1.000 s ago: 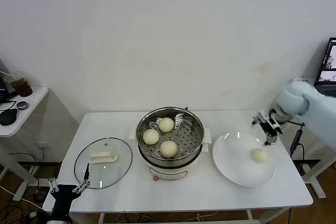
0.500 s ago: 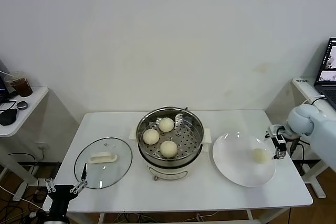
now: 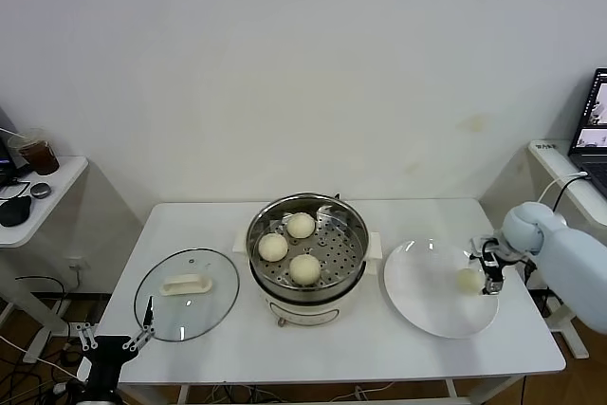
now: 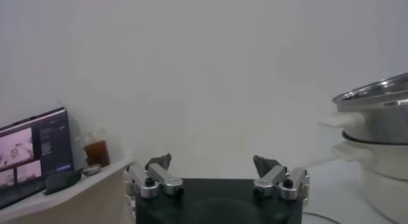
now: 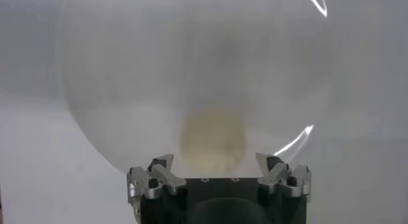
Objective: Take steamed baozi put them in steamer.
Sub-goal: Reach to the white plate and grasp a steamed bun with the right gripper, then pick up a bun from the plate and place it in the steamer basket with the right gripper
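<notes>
Three steamed baozi [image 3: 301, 225] [image 3: 273, 247] [image 3: 304, 268] lie on the perforated tray inside the steamer [image 3: 353, 255] at the table's middle. One more pale baozi [image 3: 468, 280] [image 5: 212, 140] rests on the white plate [image 3: 422, 305] to the right. My right gripper [image 3: 488, 267] [image 5: 215, 160] is low at this bun's right side. Its jaws stand open, one on each side of the bun, with a gap to it on both sides. My left gripper [image 3: 114, 337] [image 4: 212, 161] hangs open and empty above the table's front left part.
A round glass lid [image 3: 186, 293] with a white handle lies flat on the table left of the steamer [image 4: 376, 117]. A side shelf [image 3: 38, 187] with a drink cup stands at far left. A laptop [image 3: 596, 111] sits on a desk at far right.
My right gripper came down from behind the plate's far right edge to the bun's level and closed in on it. The left gripper stayed at the same height.
</notes>
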`<state>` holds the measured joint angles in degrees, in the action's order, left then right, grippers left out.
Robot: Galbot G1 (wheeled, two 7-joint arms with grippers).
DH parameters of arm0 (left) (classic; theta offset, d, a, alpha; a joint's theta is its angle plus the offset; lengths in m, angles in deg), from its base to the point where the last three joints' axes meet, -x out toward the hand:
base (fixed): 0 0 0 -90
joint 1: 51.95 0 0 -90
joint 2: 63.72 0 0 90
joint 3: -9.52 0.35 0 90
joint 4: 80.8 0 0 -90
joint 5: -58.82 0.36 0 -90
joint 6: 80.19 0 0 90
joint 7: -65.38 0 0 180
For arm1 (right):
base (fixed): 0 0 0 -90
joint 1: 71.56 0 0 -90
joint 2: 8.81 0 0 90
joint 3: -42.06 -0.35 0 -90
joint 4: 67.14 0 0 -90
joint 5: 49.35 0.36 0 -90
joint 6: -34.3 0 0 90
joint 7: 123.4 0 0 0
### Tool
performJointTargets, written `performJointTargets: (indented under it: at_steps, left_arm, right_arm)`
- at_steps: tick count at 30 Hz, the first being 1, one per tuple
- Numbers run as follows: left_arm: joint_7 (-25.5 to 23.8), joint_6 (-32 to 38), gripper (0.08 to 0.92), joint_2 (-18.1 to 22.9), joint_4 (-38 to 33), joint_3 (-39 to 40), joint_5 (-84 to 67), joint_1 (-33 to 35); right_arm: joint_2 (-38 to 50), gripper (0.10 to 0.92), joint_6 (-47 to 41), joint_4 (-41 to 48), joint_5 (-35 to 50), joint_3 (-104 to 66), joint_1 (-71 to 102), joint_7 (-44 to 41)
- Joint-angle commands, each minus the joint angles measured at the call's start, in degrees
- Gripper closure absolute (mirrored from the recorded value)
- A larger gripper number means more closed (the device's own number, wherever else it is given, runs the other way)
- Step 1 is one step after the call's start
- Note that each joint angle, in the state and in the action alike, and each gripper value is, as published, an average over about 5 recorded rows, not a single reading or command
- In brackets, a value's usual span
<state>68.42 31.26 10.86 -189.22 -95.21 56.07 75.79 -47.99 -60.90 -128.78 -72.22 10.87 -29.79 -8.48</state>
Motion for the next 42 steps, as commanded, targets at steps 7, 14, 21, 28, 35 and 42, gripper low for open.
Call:
performJointTargets:
  at_steps: [7,14,21,28,35,42]
  left_arm:
    - [0.04,0.07,0.177,0.07,-0.06,0.01,0.11,0.13]
    - [0.04,0.06,0.177,0.06,-0.45,-0.02,0.11,0.39]
    - [-0.05,0.02,0.177,-0.21,-0.56,0.31,0.15,0.23]
    - [-0.18,-0.24,0.177,-0.78,-0.62,1.28,0.21,-0.75]
    - [-0.21,-0.41,0.177,-1.5,-0.81,1.86,0.12,-1.44]
    - [-0.13,-0.4,0.177,-1.07,-1.66,1.8,0.31,-1.28]
  right_arm:
    - [-1.64,0.435,-0.91,1.46,-2.57,-1.14,1.17,1.08]
    - [1.14,0.551,-2.86,-2.65,1.12,1.31,-1.48,0.92]
    - [7.68,0.576,-8.29,-13.0,14.22,13.31,-15.07,0.07]
    - [5.87,0.566,-14.33,-21.27,31.36,32.61,-43.11,0.99]
    - [-3.93,0.561,-23.44,-29.62,44.86,45.45,-57.0,5.0]
    - [-12.75,0.56,-32.81,-31.49,54.9,46.9,-52.79,11.1]
